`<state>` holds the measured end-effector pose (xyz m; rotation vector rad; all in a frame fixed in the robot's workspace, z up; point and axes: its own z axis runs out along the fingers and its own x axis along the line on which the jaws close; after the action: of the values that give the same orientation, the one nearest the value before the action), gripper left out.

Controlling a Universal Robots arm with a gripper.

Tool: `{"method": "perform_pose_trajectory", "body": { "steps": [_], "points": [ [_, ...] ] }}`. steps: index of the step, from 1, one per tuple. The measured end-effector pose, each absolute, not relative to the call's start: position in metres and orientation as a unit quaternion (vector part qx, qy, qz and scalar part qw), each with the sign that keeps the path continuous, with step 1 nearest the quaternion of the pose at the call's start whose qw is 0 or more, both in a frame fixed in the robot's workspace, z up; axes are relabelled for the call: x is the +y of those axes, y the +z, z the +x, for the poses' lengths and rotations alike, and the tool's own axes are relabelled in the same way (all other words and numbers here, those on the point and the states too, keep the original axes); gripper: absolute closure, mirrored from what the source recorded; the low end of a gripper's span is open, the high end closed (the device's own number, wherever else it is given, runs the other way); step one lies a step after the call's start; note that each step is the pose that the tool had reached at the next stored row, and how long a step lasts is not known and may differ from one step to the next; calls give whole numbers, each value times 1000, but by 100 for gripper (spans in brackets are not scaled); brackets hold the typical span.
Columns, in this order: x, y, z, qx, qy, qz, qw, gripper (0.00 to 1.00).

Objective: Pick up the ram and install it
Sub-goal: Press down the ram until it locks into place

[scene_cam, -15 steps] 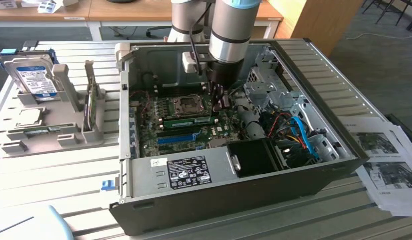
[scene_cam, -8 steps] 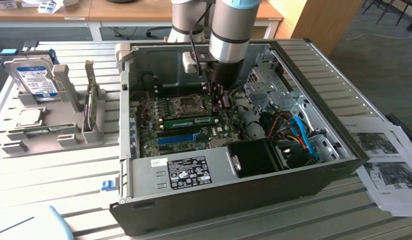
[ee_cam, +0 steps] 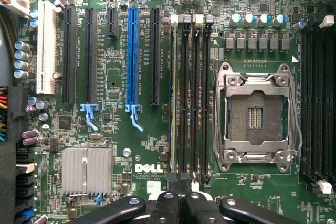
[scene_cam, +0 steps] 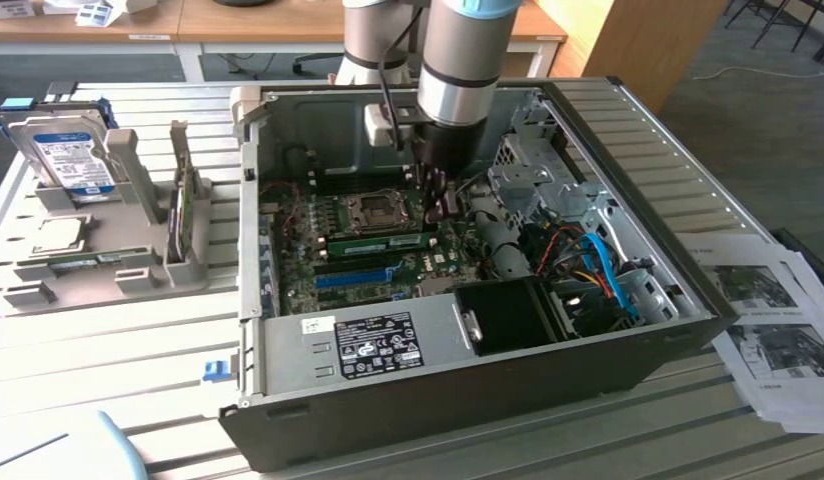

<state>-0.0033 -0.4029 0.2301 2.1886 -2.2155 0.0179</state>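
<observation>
The gripper [ee_cam: 177, 199] was clenched, empty, above the seated ram [ee_cam: 174, 93]; further descent risked striking it.

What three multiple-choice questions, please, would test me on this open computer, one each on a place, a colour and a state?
1. The ram is:
A. upright in a memory slot beside the CPU socket
B. lying flat across the CPU socket
C. plugged into the long coloured slot

2. That long coloured slot is:
A. red
B. blue
C. yellow

3. The end effector is:
A. open wide
B. shut
C. half open round a cable

Answers:
1 A, since its thin edge stands in the slot farthest from the socket among those on its left in the wrist view, with the socket itself bare.
2 B, since it is bright blue between black slots.
3 B, since its fingers meet in the wrist view.
</observation>
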Motion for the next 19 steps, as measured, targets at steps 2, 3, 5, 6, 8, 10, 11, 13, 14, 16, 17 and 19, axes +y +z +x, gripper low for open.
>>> {"method": "perform_pose_trajectory", "body": {
  "steps": [2,3,5,6,8,10,11,13,14,16,17,19],
  "points": [
    [-403,229,-3,-711,6,703,14,91],
    [-403,228,-3,-711,6,703,14,91],
    [-403,227,-3,-711,6,703,14,91],
    [-403,227,-3,-711,6,703,14,91],
    [-403,227,-3,-711,6,703,14,91],
    [-403,227,-3,-711,6,703,14,91],
    [-403,226,-3,-711,6,703,14,91],
    [-403,226,-3,-711,6,703,14,91],
    [-403,226,-3,-711,6,703,14,91],
    [-403,226,-3,-711,6,703,14,91],
    [-403,226,-3,-711,6,703,14,91],
    [-403,226,-3,-711,6,703,14,91]
  ]
}}
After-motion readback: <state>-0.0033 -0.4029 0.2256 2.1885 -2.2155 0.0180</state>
